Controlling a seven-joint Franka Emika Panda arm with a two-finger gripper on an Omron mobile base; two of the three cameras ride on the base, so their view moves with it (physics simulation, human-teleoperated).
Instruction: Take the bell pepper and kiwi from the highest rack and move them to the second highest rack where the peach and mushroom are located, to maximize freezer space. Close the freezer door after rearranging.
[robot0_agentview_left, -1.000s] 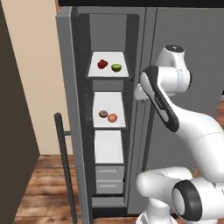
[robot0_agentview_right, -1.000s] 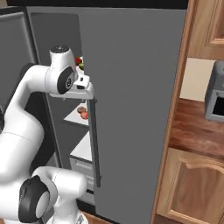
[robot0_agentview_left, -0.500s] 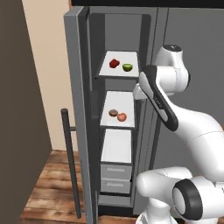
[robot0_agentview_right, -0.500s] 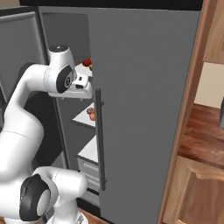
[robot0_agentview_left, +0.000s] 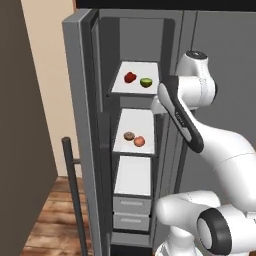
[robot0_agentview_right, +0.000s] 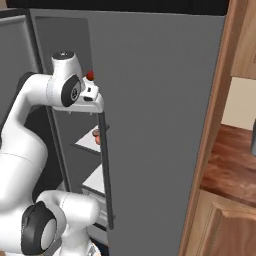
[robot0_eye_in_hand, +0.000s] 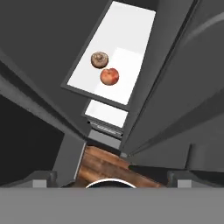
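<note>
The freezer (robot0_agentview_left: 135, 125) stands open, its door (robot0_agentview_left: 80, 125) swung out to the left. On the top white shelf lie the dark red bell pepper (robot0_agentview_left: 129, 77) and the lime-green kiwi (robot0_agentview_left: 146, 82). One shelf down sit the tan mushroom (robot0_agentview_left: 129, 136) and the orange-pink peach (robot0_agentview_left: 139, 141). My gripper (robot0_agentview_left: 157, 106) hangs at the freezer's right edge, between those two shelves, apart from all the produce. The hand view looks down on the mushroom (robot0_eye_in_hand: 99, 59) and peach (robot0_eye_in_hand: 109, 76); my gripper (robot0_eye_in_hand: 111, 176) is open and holds nothing. The pepper (robot0_agentview_right: 90, 75) peeks past my arm.
The wider fridge door (robot0_agentview_right: 160, 125), shut, with its long bar handle (robot0_agentview_right: 105, 170), is right beside my hand. A bare third shelf (robot0_agentview_left: 133, 175) and grey drawers (robot0_agentview_left: 131, 212) lie below. The freezer door's bar handle (robot0_agentview_left: 72, 190) juts out low on the left. Wooden cabinets (robot0_agentview_right: 225, 150) stand at the right.
Both base views have shifted, so the base has driven; the freezer now looks larger and nearer my hand. The arm keeps about the same pose and the produce has not moved.
</note>
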